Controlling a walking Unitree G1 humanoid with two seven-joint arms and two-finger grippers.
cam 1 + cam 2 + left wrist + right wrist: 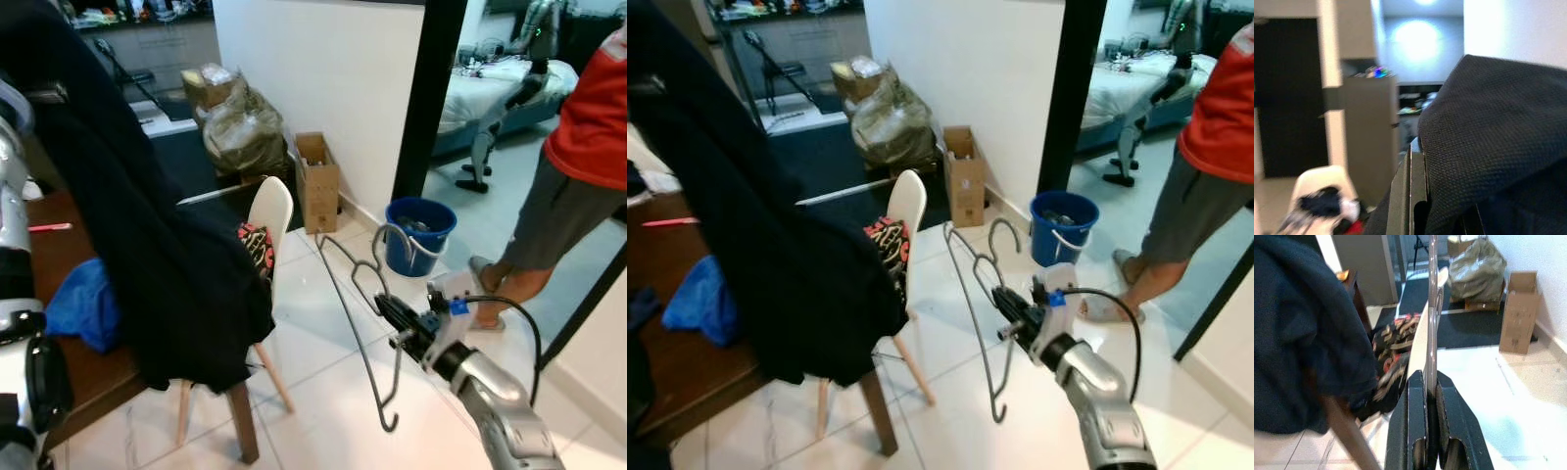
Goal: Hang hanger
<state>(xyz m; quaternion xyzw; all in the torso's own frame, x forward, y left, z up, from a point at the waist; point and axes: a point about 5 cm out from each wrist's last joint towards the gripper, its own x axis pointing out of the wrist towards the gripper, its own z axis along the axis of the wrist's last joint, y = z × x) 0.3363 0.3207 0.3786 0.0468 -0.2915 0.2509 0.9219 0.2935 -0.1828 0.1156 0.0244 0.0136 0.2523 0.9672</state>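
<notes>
A grey wire hanger (358, 294) is held on its side over the white floor at centre right. My right gripper (388, 309) is shut on the wire just below the hook. In the right wrist view the two black fingers (1413, 431) pinch the thin wire (1432, 284). A large black garment (147, 245) hangs from the upper left and drapes down over the chair. In the left wrist view my left gripper (1411, 196) sits closed under the black cloth (1498, 122), holding it up.
A white chair (272, 208) with a patterned cloth stands beside a brown wooden table (69, 255) that carries a blue cloth (83, 304). A blue bucket (419, 235), a cardboard box (318, 181) and stuffed bags (240, 127) line the white wall. A person in a red shirt (588, 127) stands at right.
</notes>
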